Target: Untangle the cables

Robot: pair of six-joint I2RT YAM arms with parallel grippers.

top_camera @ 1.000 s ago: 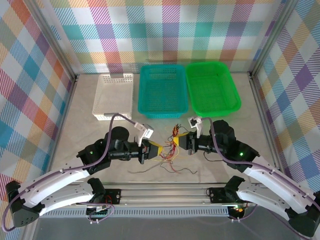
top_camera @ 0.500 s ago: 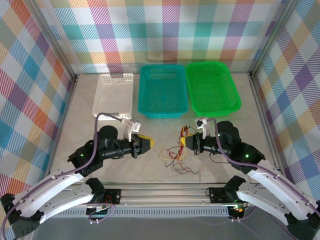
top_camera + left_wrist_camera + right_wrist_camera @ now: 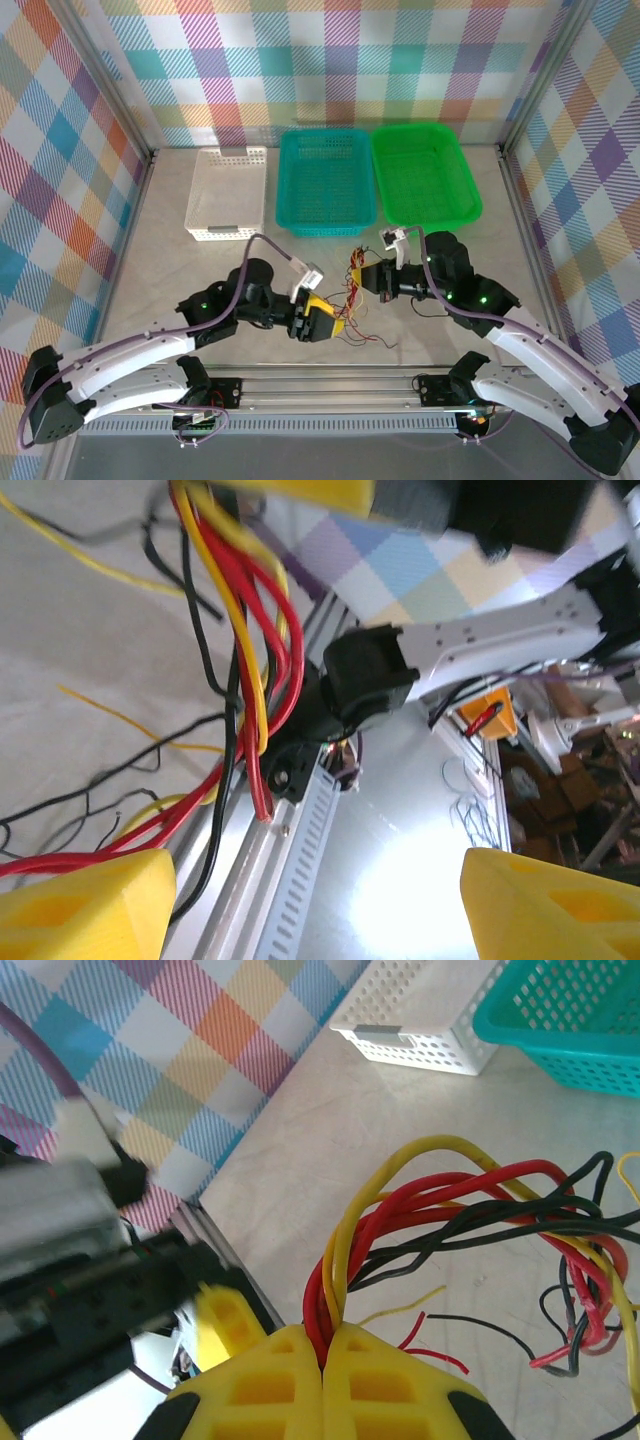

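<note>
One tangle of red, yellow and black cables, strands uncountable, lies mid-table near the front edge. The right gripper pinches them; the left gripper gapes empty. Three baskets line the far edge.

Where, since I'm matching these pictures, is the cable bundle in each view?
Top external: cables low centre, below the teal basket.
Left wrist: cables upper left, running downward.
Right wrist: cables at centre, rising from the right gripper's shut jaws.
Shared landmark: the plaid wall, in every view.
</note>
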